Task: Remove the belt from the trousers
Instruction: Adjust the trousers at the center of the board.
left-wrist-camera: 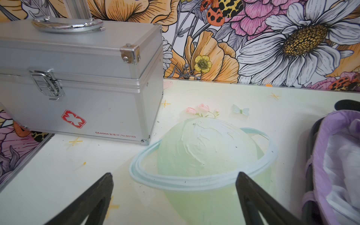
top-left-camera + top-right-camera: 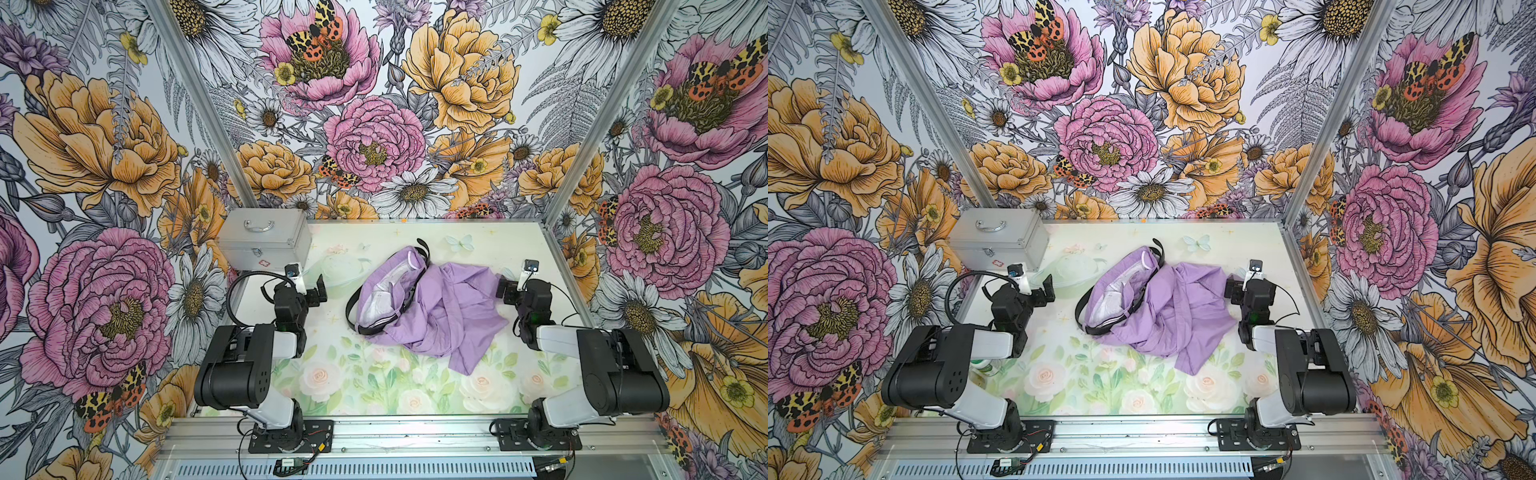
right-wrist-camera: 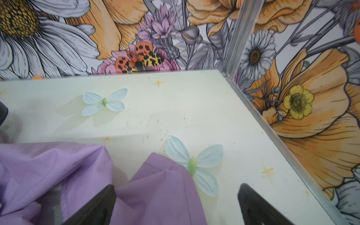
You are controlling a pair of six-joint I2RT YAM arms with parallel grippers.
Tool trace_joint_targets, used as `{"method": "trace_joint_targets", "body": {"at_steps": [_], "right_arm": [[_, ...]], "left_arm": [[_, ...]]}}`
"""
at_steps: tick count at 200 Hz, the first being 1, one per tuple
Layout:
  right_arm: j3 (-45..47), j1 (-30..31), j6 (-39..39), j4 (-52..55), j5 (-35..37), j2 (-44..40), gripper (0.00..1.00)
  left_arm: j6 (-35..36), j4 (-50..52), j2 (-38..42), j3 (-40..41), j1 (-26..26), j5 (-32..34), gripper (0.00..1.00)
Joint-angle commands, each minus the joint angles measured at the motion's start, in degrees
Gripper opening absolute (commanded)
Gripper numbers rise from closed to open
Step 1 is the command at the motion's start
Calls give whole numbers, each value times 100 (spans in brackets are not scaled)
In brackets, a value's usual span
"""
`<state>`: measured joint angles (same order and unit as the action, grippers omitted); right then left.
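Now: a soft belt, soft trousers, two empty hands

The trousers [image 2: 449, 311] lie in a crumpled heap in the middle of the table [image 2: 374, 386]. The belt [image 2: 348, 309] goes round their waist. On the side near the left hand [image 2: 309, 291] it bows out from the cloth in a loose loop. One end pokes up at the far side of the heap. The buckle is too small to make out.

The left hand hangs low near a silver box [image 2: 264, 241], well apart from the belt. Its wrist view shows its fingers spread wide, with only table between them. The right hand [image 2: 505, 289] is just beside a trouser leg. It is spread wide too and holds nothing.

The belt looks thin, flat and bendy, and most likely light. It will flop when lifted, not stay straight. The trousers look thin and light as well, so they will probably slide along when the belt is pulled. One hand may need to press the cloth down while the other pulls.

The best place to take hold seems to be the loose loop, where the black strap stands clear of the purple cloth. There the fingers can pinch the strap alone, across its flat sides. A slow pull along the strap looks safest, since the buckle could catch in the cloth.
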<state>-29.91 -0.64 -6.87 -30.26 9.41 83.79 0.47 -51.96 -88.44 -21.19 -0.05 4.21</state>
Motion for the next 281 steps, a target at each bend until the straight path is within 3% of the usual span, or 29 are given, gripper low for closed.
{"method": "trace_joint_targets", "body": {"at_steps": [1,24,44,51,57,65,71,83,103,123,141,166,182,197,216,238,264,281], "right_arm": [[-1268,64,-491,2625,179,-518,100],[-1498,286,-539,3109,88,-992,100],[-1406,615,-509,3105,-267,-1534,97],[-1366,774,-547,3105,-350,-1658,97],[-1343,910,-576,3097,-429,-1743,97],[-1311,1112,-619,3096,-502,-1821,97],[-1289,1290,-666,3104,-509,-1853,99],[-1223,1642,-710,3081,-462,-1881,100],[-1062,2214,-659,2962,-197,-1773,100],[-1085,2619,-730,2914,-185,-1434,100],[-1288,2914,-914,3033,-127,-1157,100],[-1422,3245,-1094,3061,-96,-958,94],[-1398,3395,-1127,3070,-221,-855,83],[-1342,3536,-1175,3061,-312,-746,71],[-1278,3681,-1214,3053,-387,-531,62],[-1252,3780,-1341,3029,-452,-268,61],[-1218,3835,-1608,2902,-452,-42,59],[-1229,3844,-1736,2835,-462,144,59]], "left_arm": [[237,90,614,71,-437,1300,99],[290,1380,1645,-224,-893,2195,99],[-1061,3158,2425,-725,-798,2326,99],[-1889,3605,2610,-796,-514,1909,99],[-2418,3800,2760,-794,-176,1105,99],[-2746,3791,2919,-704,174,-151,99],[-2809,3777,3023,-656,252,-669,99],[-2593,3958,3246,-615,-1,-1068,99],[-1657,5029,3336,-968,-1420,-188,98],[-670,6202,2473,-1895,-3003,541,99],[-103,6718,1637,-2487,-3734,530,91],[432,6726,1095,-2739,-3787,-309,66],[1002,7084,692,-3105,-3825,-511,47],[1358,7430,353,-3462,-3817,-497,39],[1606,7587,61,-3632,-3757,-566,38],[1635,7804,-268,-3773,-3756,-665,40],[1525,7812,-417,-3736,-3812,-825,53],[1323,7820,-705,-3826,-3790,-664,56]]}}
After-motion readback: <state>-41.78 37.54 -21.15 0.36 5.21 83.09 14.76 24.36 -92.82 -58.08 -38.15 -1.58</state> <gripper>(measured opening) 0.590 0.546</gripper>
